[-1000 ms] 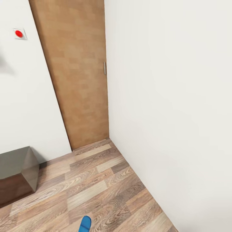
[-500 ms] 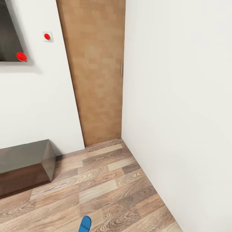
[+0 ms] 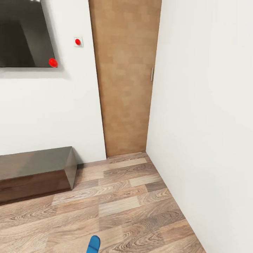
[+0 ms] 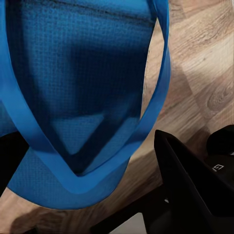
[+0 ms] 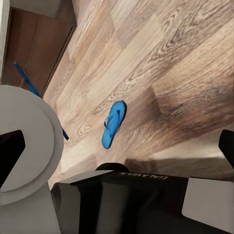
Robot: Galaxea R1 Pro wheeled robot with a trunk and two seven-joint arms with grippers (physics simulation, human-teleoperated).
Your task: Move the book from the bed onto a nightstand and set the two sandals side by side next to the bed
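Reversed white lettering on robot's black body (image 5: 141,177) is showing in right wrist view, too mirrored and small to read reliably.

Bright-blue flip-flop sandal (image 4: 83,97) is hanging close before left wrist camera, thong straps facing lens; left end effector (image 4: 190,195) is showing two dark fingers, one on each side of it, grip state unclear. Its blue tip (image 3: 93,244) is poking into head view's lower edge.

Second blue flip-flop (image 5: 113,124) is lying flat on light-brown wood-plank floor (image 5: 161,63). Right end effector's state: cannot tell.

Room: white walls (image 3: 207,105), tan wooden door (image 3: 124,77), low dark-brown glossy cabinet (image 3: 35,174), dark wall panel (image 3: 23,33), red-dotted wall switch (image 3: 78,42).
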